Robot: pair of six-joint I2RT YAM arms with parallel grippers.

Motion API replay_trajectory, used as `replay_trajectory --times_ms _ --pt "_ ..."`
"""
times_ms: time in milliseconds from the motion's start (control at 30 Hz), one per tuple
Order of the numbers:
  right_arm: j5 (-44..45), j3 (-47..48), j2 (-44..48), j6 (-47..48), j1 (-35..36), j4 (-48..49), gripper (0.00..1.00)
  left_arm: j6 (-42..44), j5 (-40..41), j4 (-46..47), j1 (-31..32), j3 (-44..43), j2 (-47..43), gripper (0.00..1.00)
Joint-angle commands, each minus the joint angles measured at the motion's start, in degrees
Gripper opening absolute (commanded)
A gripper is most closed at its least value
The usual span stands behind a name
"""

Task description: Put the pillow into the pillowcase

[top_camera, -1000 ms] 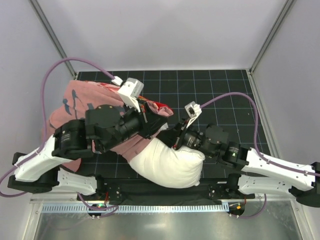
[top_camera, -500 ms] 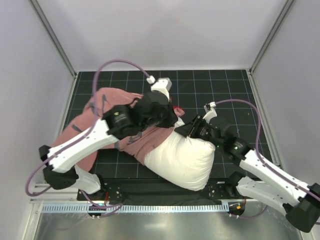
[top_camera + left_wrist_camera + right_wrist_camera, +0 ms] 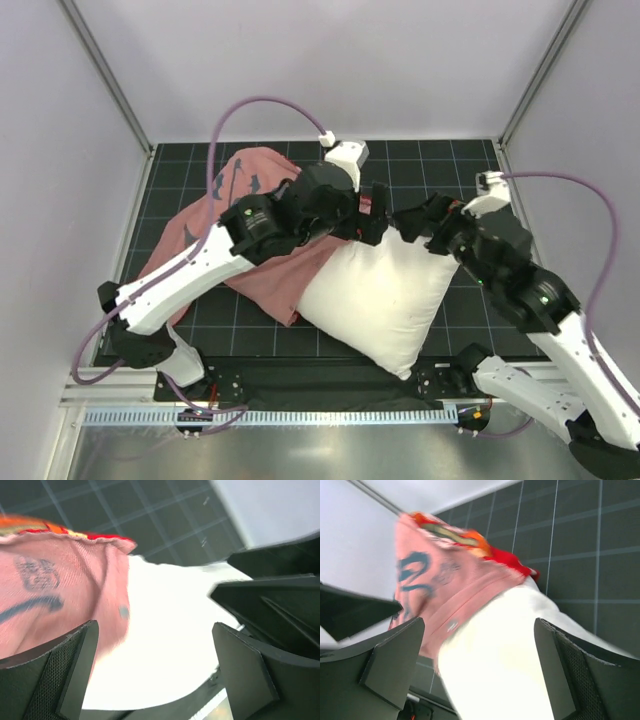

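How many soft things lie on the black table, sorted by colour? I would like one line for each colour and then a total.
White: 1, the pillow
Red with a pink reverse: 1, the pillowcase
Total: 2

- I see the bench (image 3: 440,165) as a black mat ruled with a thin pale grid, its far and right parts bare.
- A plain pale wall (image 3: 320,60) closes the back, with more like it on both sides.
- A grey metal post (image 3: 100,70) slants up from the far left corner of the bench, and a second post (image 3: 545,70) from the far right corner.
- A white slotted rail (image 3: 330,415) runs along the near edge.
- A brushed steel sheet (image 3: 320,452) lies just in front of the rail.
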State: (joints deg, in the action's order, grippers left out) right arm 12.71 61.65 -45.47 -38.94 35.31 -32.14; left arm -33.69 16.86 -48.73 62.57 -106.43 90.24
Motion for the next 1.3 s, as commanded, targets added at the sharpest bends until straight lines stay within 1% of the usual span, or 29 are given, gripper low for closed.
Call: replay_trajectory --times_ms 0,67,133,167,200,233,267,300,333,367,400,433,500,533,667,700,767,800,867,900,967,1000,1067,1133,1167,1200,1267 --pt "6.54 6.80 3.98 6.59 0.55 -9.15 1.00 5.74 2.82 -3.09 0.45 -7.81 -3.40 1.00" --pt "0.76 7.08 6.00 7.03 0.46 -10.30 1.00 6.18 3.96 -7.06 0.45 -8.27 -5.59 1.00" --pt "-4.07 5.25 7.15 6.60 0.64 -10.31 1.00 5.92 4.49 -7.61 0.45 -4.51 -10.22 1.00" --pt "-7.14 2.02 7.68 5.99 0.55 -10.05 1.00 5.48 4.49 -7.26 0.45 -1.88 -12.34 1.00" --pt "-7.87 0.25 8.38 4.50 0.55 -10.31 1.00 5.31 4.49 -6.65 0.45 5.11 -14.19 1.00" --pt "-7.96 -1.43 8.21 4.05 0.55 -10.83 1.00 5.04 4.67 -5.07 0.45 8.66 -15.95 1.00" --pt "-6.75 -4.31 8.21 3.35 0.55 -12.32 1.00 4.26 5.02 -4.36 0.45 12.00 -19.62 1.00" --pt "-5.95 -5.73 8.12 2.21 0.55 -12.68 1.00 3.81 5.54 -3.75 0.45 19.00 -20.97 1.00" --pt "-5.07 -7.32 8.12 1.59 0.64 -12.60 1.00 3.11 6.33 -1.91 0.45 22.11 -22.54 1.00" --pt "-3.93 -10.29 8.38 1.24 0.55 -10.33 1.00 2.41 6.51 -0.85 0.45 25.54 -24.74 1.00" --pt "-4.01 -11.10 8.38 1.23 0.55 -9.35 1.00 1.97 6.60 0.03 0.45 28.27 -25.71 1.00" --pt "-4.36 -11.72 8.12 1.23 0.64 -8.82 1.00 1.62 6.69 2.13 0.45 33.52 -26.51 1.00" --pt "-5.84 -13.65 7.59 1.06 0.64 -7.68 1.00 1.35 6.52 4.07 0.45 37.42 -27.74 1.00" --pt "-6.38 -14.18 6.98 1.06 0.64 -7.33 1.00 1.61 6.52 5.47 0.45 40.66 -27.75 1.00" --pt "-9.10 -17.17 5.40 2.02 0.55 -6.18 1.00 2.58 8.88 6.46 0.45 44.46 -23.89 1.00" --pt "-9.63 -17.35 5.05 2.37 0.55 -6.27 1.00 2.32 10.54 5.93 0.45 44.82 -21.09 1.00" --pt "-9.72 -17.53 4.61 2.64 0.64 -6.53 1.00 1.53 13.53 5.23 0.45 45.08 -18.53 1.00" --pt "-9.72 -17.70 4.69 2.64 0.64 -6.18 1.00 1.18 13.98 5.57 0.45 45.26 -16.08 1.00" --pt "-10.16 -18.14 5.22 2.73 0.64 -5.05 1.00 1.43 13.64 7.24 0.45 46.13 -14.31 1.00" --pt "-10.33 -18.32 5.22 2.64 0.64 -4.78 1.00 1.52 13.20 9.51 0.45 46.49 -13.52 1.00" --pt "-11.04 -18.32 5.22 2.64 0.64 -4.34 1.00 1.70 14.68 10.49 0.37 46.58 -10.71 1.00" --pt "-11.39 -18.23 5.05 2.81 0.64 -4.42 1.00 1.70 16.87 10.58 0.10 46.32 -9.65 1.00" --pt "-11.92 -18.23 4.78 2.82 0.64 -4.68 1.00 1.26 18.11 10.58 -1.30 46.05 -5.97 1.00" --pt "-14.28 -18.49 4.78 2.99 0.55 -4.95 1.00 1.26 17.15 11.64 -2.53 46.05 -3.59 0.96" --pt "-14.99 -18.58 4.87 3.16 0.55 -4.95 1.00 1.09 16.98 11.90 -3.49 45.96 -1.58 0.85" --pt "-15.34 -18.67 4.87 3.43 0.64 -5.12 1.00 0.82 17.15 11.73 -3.85 45.53 -1.03 0.77" --pt "-17.00 -18.67 4.78 3.87 0.72 -5.47 1.00 0.30 17.94 11.20 -4.12 45.44 -0.67 0.55"
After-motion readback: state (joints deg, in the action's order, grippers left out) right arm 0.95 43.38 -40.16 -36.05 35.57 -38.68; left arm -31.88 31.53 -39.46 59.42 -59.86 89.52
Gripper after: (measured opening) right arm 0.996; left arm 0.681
